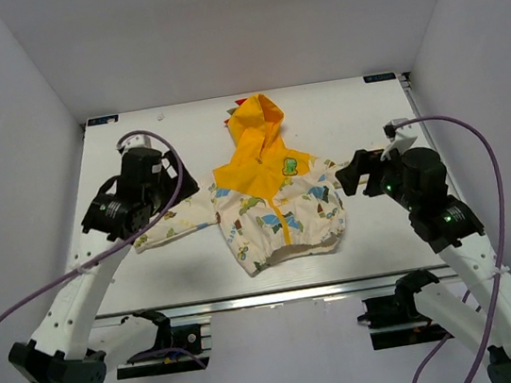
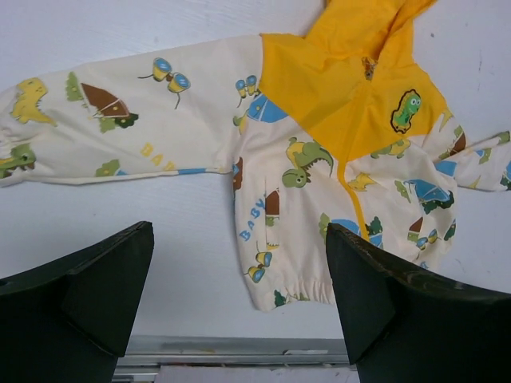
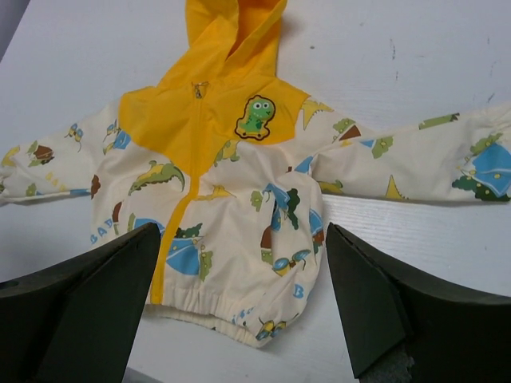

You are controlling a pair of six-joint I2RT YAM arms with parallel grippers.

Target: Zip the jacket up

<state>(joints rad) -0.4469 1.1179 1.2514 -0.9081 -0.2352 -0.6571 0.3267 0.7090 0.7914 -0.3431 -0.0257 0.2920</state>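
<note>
The jacket (image 1: 276,203) lies flat on the white table (image 1: 340,113), front up. Its yellow hood (image 1: 259,115) points to the far edge and its gathered hem (image 1: 292,251) is toward the arms. One sleeve (image 1: 174,224) stretches out to the left and ends under the left arm (image 1: 134,204). The other sleeve reaches toward the right arm (image 1: 406,180).

The orange zipper strip (image 3: 172,239) runs from the hem up to the yoke. The zipper pull (image 3: 197,89) sits at the neck, just below the hood. A green dinosaur patch (image 3: 255,116) sits on the yoke beside the strip.

The left jaws are spread wide above the table on the left side of the jacket. Their dark fingers (image 2: 104,295) are well apart with nothing between them. The right jaws are likewise wide apart, their fingers (image 3: 383,303) gripping nothing, with the jacket's body showing in the gap.
</note>
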